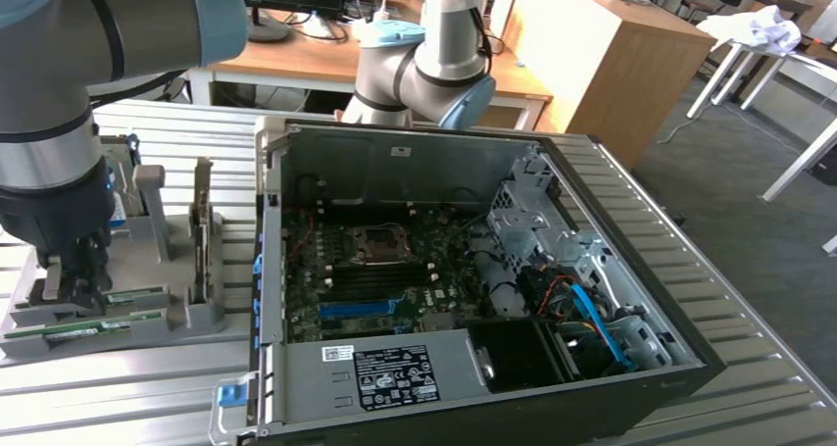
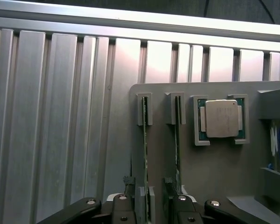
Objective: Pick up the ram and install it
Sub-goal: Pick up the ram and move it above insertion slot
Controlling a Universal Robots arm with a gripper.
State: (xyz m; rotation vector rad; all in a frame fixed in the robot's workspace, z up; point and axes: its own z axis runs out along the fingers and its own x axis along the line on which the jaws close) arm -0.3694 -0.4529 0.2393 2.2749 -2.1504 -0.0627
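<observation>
Exterior view's left: hand (image 1: 76, 287) low over grey holder (image 1: 196, 319) on worktop (image 1: 131, 407), jaws part open, gripping nothing. Ram (image 2: 145, 135) on edge in holder slot, long axis running straight out from hand, passing between fingers (image 2: 127, 184); probably no contact, hard to tell. Second stick (image 2: 177, 135) just beside, outside gap. Open computer case (image 1: 458, 270) well apart toward exterior view's right.

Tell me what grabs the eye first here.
The opened computer case, motherboard exposed, dominates the middle of the exterior view. At that view's left the jaws stand open over a grey holder, straddling one ram stick set on edge. A silver processor sits in a pocket of the same holder.
</observation>
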